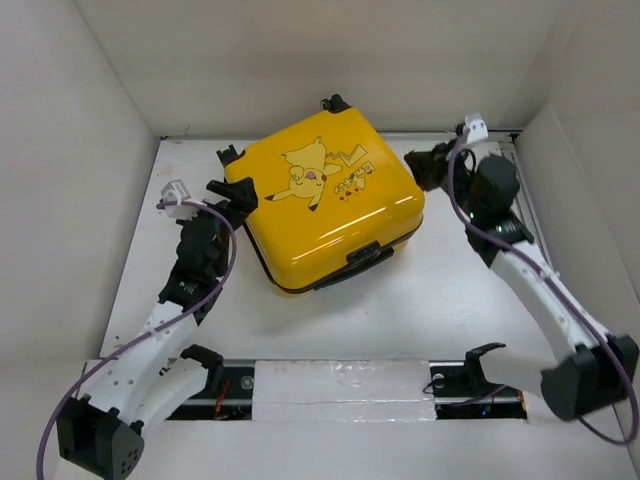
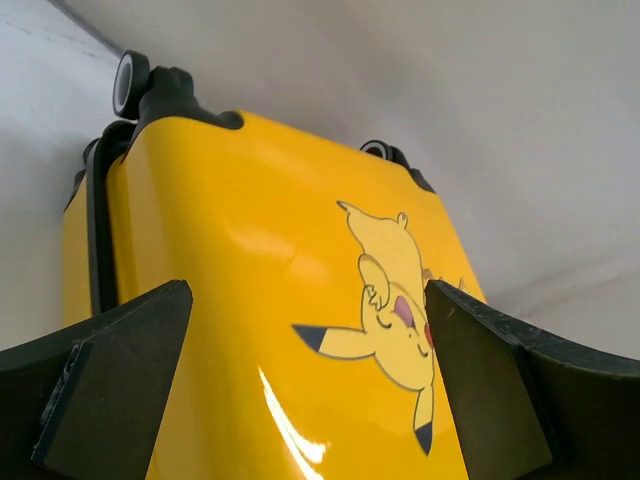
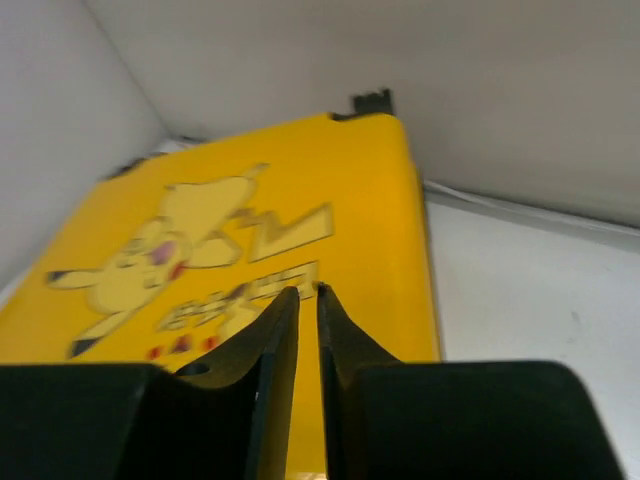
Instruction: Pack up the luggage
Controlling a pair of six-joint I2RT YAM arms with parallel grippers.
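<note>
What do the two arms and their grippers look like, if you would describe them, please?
Both arms, left arm and right arm, have glossy white links with black joints and black base blocks. A purple cable loops along each, ending near a small white connector at the wrist. The fingers are matte black and wedge-shaped.
</note>
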